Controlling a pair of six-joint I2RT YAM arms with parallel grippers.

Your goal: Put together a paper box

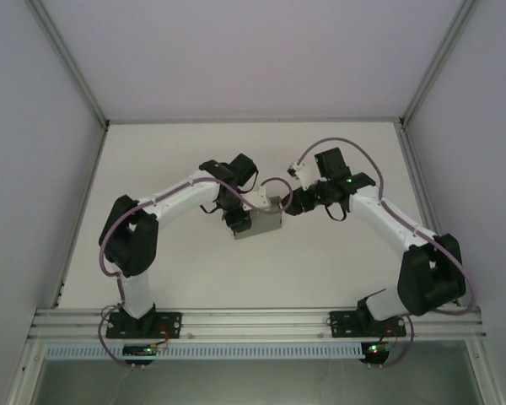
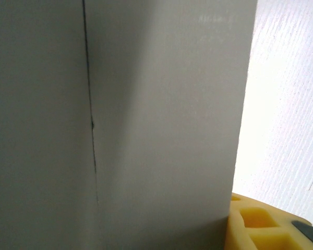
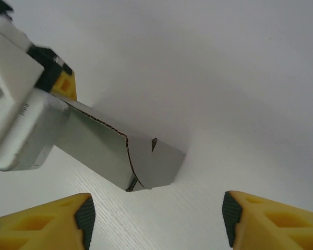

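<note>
paper box [image 1: 266, 223] – grey, near the centre of the tabletop [image 1: 194, 278], between both tools | left tool [image 1: 239, 223] – at the box's 9 o'clock, clamped on its end | right tool [image 3: 157, 216] at the box's 2 o'clock in the top view, spread wide, holding nothing, just short of the box's free end

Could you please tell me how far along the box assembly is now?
Done: the paper box is folded up into a box shape, not flat. In hand: the left gripper clamps one end. Left: the right gripper is open, short of the other end, where a flap edge looks not fully tucked.
</note>
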